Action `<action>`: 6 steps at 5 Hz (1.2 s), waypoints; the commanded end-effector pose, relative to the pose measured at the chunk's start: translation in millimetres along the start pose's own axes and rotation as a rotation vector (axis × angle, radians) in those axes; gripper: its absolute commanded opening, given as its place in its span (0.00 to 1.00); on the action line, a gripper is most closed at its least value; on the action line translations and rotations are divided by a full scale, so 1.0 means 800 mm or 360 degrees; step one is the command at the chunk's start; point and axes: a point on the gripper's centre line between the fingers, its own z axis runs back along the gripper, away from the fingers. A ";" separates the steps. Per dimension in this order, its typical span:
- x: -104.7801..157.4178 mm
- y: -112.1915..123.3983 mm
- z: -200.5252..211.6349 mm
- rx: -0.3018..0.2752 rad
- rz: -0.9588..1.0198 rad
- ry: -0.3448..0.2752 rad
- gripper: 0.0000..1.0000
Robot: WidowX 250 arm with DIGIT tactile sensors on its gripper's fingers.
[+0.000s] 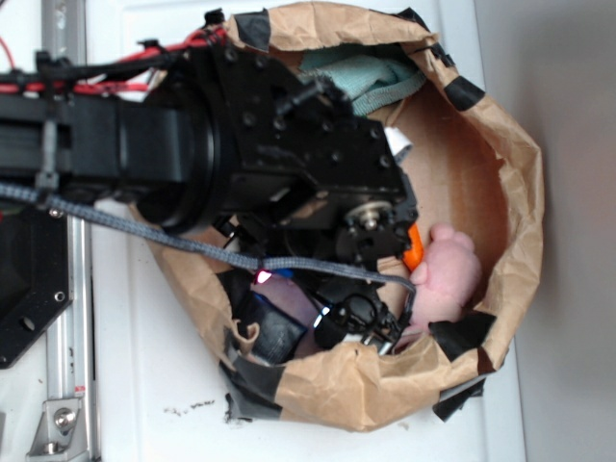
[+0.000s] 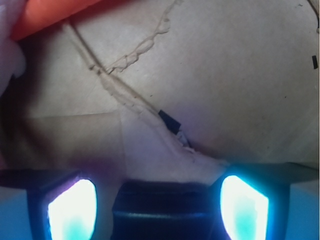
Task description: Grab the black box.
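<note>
The black box [image 2: 162,207] shows in both views. In the wrist view it lies at the bottom edge on the brown paper floor [image 2: 225,75], and its flat top and faintly glossy front face are visible. It sits between the two fingers [image 2: 72,210] of the pincer [image 2: 159,209], whose pads glow bright cyan-white on either side. The pincer is spread to roughly the box's width. The right pad stands just beside the box's corner, and a narrow dark strip separates the left pad from the box. Whether either pad actually presses on the box cannot be told, so neither a grip nor a release can be confirmed. On the paper beyond the box run raised, creased seams, with a small black scrap [image 2: 168,119] on one of them. An orange thing [image 2: 50,12] and the pale edge of the pink plush toy [image 2: 7,45] show in the upper left corner. In the exterior view the black arm [image 1: 241,144] reaches over a brown paper rim [image 1: 520,221] patched with black tape strips [image 1: 462,332] and partly hides the pincer. Inside the rim are the black box, the plush, the orange thing and a teal cloth [image 1: 361,77]. The whole stands on a white bench [image 1: 144,385].
</note>
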 end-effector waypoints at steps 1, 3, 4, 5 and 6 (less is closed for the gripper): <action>-0.043 0.005 -0.026 0.0027 -0.0045 0.0014 1.00; -0.057 -0.005 -0.056 -0.0009 -0.0029 -0.0004 1.00; -0.055 -0.012 -0.070 0.0015 -0.0013 0.0008 1.00; -0.052 -0.015 -0.077 0.0020 -0.0017 0.0023 1.00; -0.047 -0.025 -0.080 0.0029 -0.0009 0.0046 1.00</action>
